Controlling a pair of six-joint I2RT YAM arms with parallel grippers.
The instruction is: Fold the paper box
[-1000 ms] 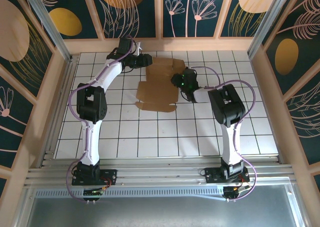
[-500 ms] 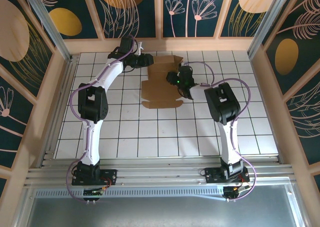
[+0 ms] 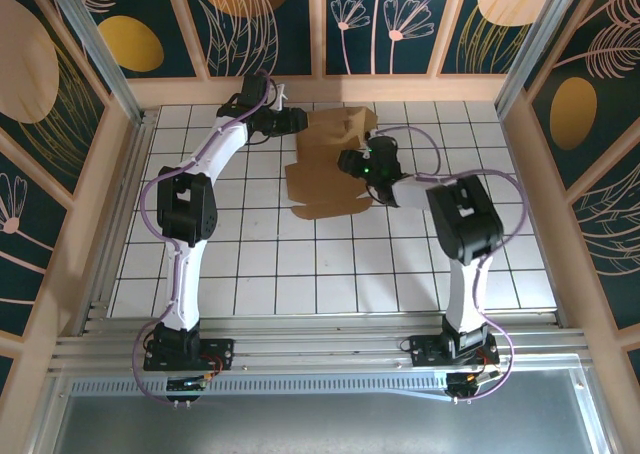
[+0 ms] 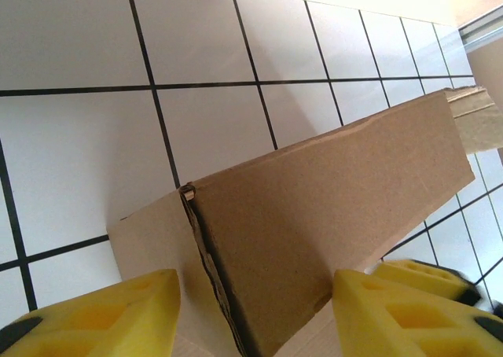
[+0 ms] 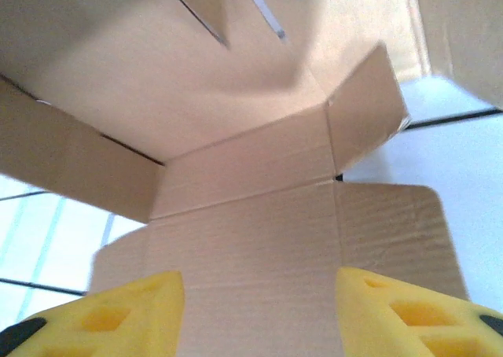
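I note left gripper (image 3: 297,121) half-open astride the paper box (image 3: 322,182) flap, grip unconfirmed, right gripper (image 3: 351,161) parted above it, empty

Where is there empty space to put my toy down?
The white tiles between the left arm and right arm, nearer than the paper box, are bare. So are the tiles by the right wall. The far middle is crowded, where both arms reach the box.
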